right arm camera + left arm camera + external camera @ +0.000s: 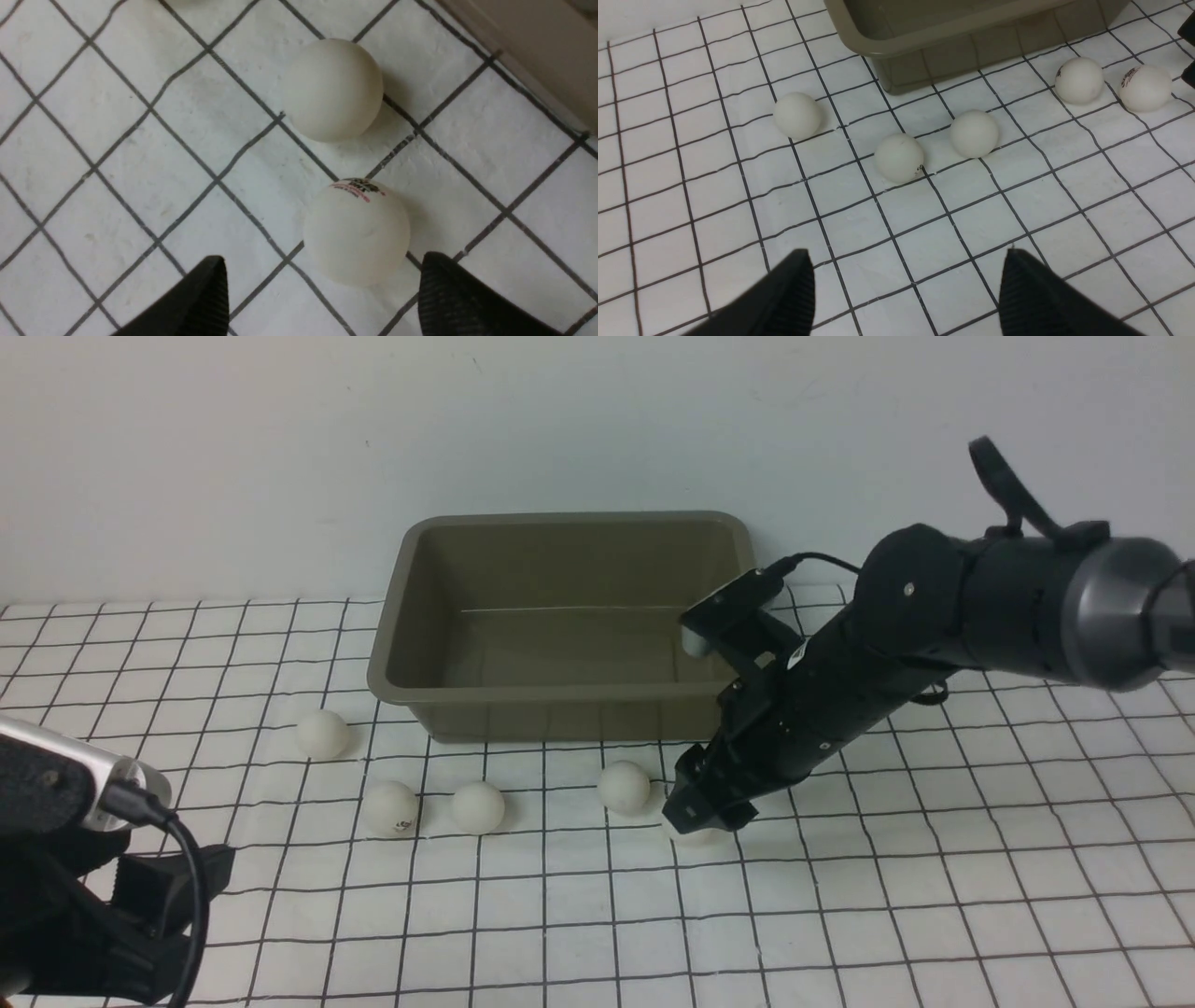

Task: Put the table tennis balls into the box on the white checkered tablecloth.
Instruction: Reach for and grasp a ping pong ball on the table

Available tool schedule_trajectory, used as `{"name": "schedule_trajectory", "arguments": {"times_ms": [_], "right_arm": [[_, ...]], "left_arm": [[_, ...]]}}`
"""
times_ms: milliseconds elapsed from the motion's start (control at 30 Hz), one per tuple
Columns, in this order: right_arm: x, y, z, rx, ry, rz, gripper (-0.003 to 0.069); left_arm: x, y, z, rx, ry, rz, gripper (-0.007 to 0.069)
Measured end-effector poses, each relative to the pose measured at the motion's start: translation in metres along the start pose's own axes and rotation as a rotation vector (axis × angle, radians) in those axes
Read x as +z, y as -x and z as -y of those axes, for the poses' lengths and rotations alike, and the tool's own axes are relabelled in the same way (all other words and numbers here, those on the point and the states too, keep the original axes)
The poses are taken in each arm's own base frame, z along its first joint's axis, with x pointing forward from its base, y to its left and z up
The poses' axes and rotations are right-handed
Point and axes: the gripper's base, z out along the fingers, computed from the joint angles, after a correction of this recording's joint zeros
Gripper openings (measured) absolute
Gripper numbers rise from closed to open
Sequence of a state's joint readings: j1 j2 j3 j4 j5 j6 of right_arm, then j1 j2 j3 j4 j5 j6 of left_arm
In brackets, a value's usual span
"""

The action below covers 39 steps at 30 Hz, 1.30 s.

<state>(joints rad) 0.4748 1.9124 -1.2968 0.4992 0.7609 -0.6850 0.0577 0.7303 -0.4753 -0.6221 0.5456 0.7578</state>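
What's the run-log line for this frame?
phase: pre-grasp | right gripper: open, over printed ball | left gripper: open, away from balls | box: no balls inside | all five on tablecloth

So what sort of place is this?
Probably a robot test bench: plain white wall, checkered cloth as work surface, and a black robot arm over white balls near a tub.
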Motion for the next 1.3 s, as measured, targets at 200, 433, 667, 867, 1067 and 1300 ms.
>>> {"name": "schedule_trajectory", "arguments": {"times_ms": [200,433,667,867,1067,1300], "right_arm": [[0.014,-0.004,0.004,0.012,-0.006,-0.015,0.0492],[0.027,-0.007,0.008,0.025,-0.012,-0.024,0.0492],[0.028,-0.004,0.008,0.052,-0.007,0.013,0.0491],[0.028,-0.003,0.008,0.062,-0.006,0.022,0.0428],[0.029,-0.003,0.008,0.062,-0.004,0.019,0.0367],[0.037,-0.007,0.009,0.071,0.007,-0.002,0.0358]], "left_arm": [[0.000,0.000,0.000,0.000,-0.001,-0.001,0.0478],[0.000,0.000,0.000,0.000,-0.001,-0.001,0.0478],[0.000,0.000,0.000,0.000,-0.001,-0.001,0.0478],[0.000,0.000,0.000,0.000,-0.001,-0.001,0.0478],[0.000,0.000,0.000,0.000,-0.001,-0.001,0.0478],[0.000,0.000,0.000,0.000,-0.001,-0.001,0.0478]]}}
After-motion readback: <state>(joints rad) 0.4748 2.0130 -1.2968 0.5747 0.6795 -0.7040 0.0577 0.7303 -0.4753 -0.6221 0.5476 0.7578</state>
